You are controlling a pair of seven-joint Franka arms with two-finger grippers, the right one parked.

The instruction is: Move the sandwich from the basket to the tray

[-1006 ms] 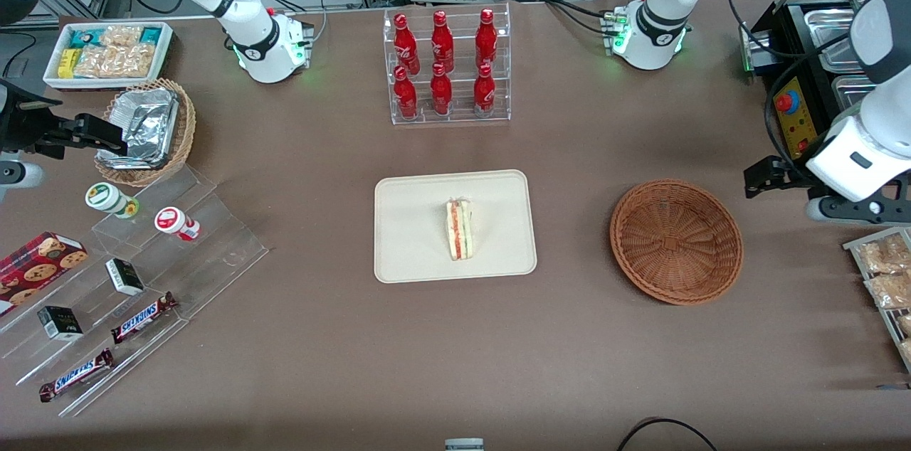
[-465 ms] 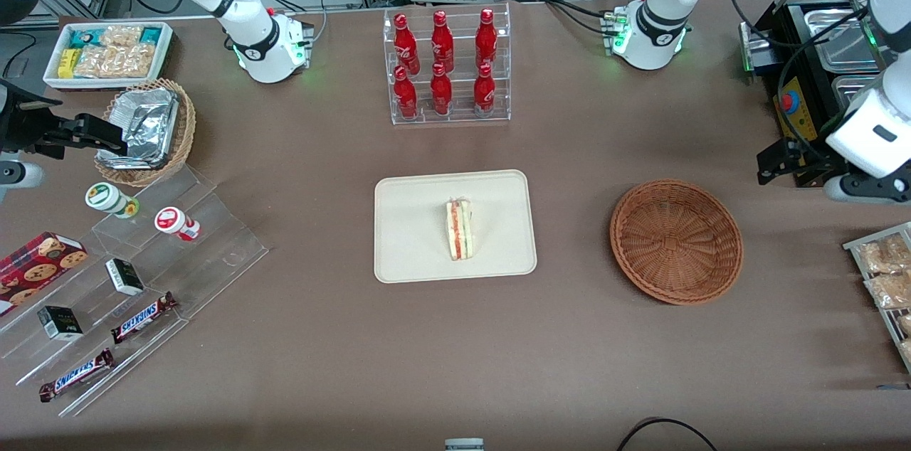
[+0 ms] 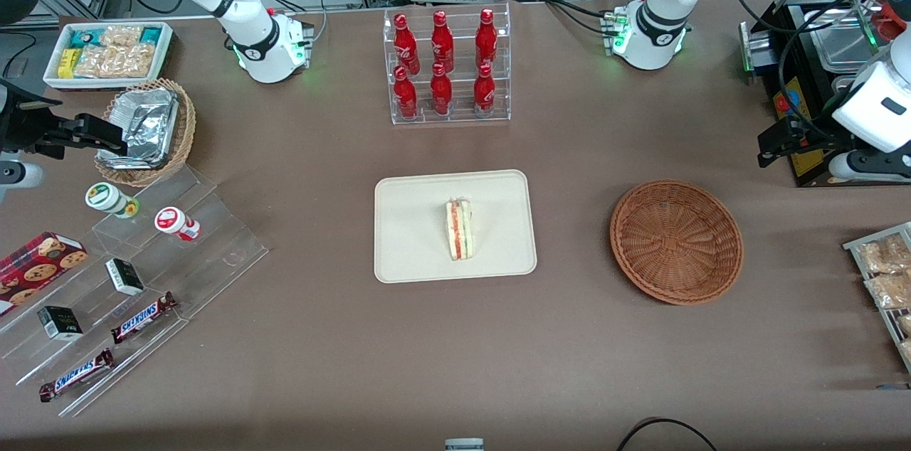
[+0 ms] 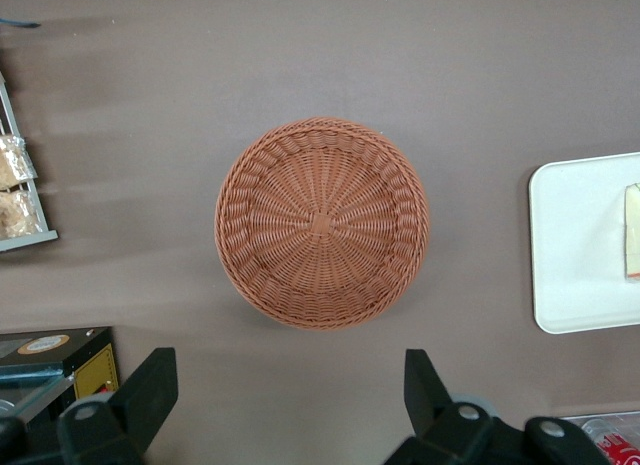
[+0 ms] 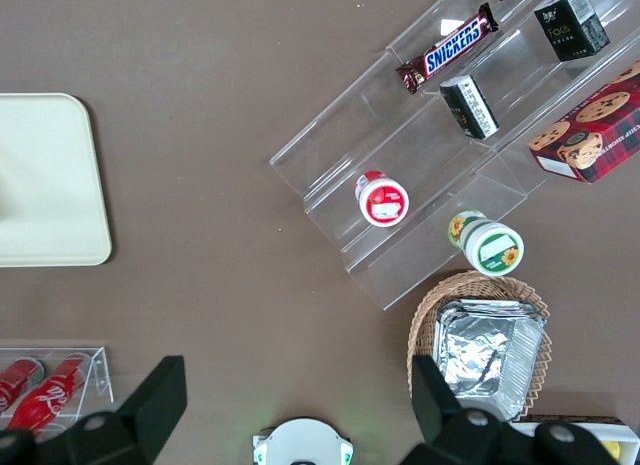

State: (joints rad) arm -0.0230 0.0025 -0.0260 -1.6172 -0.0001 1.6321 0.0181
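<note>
The sandwich (image 3: 459,229) lies on the cream tray (image 3: 413,252) at the table's middle, filling layers facing up. The reddish-brown wicker basket (image 3: 676,241) stands empty beside the tray, toward the working arm's end. My left gripper (image 3: 772,141) is open and empty, raised above the table, farther from the front camera than the basket and near a black control box. The left wrist view shows the empty basket (image 4: 322,223), the tray's edge (image 4: 575,245), a sliver of the sandwich (image 4: 632,230) and my gripper (image 4: 288,395) with its fingers wide apart.
A clear rack of red bottles (image 3: 446,67) stands farther back than the tray. The black control box (image 3: 797,109) and a rack of snack bags (image 3: 886,273) sit at the working arm's end. A tan basket with foil containers (image 3: 146,131), a white bin (image 3: 107,52) and clear stepped shelves (image 3: 142,280) sit at the parked arm's end.
My left gripper has moved away from the front camera, from beside the basket toward the black control box. The sandwich, tray and basket have not moved.
</note>
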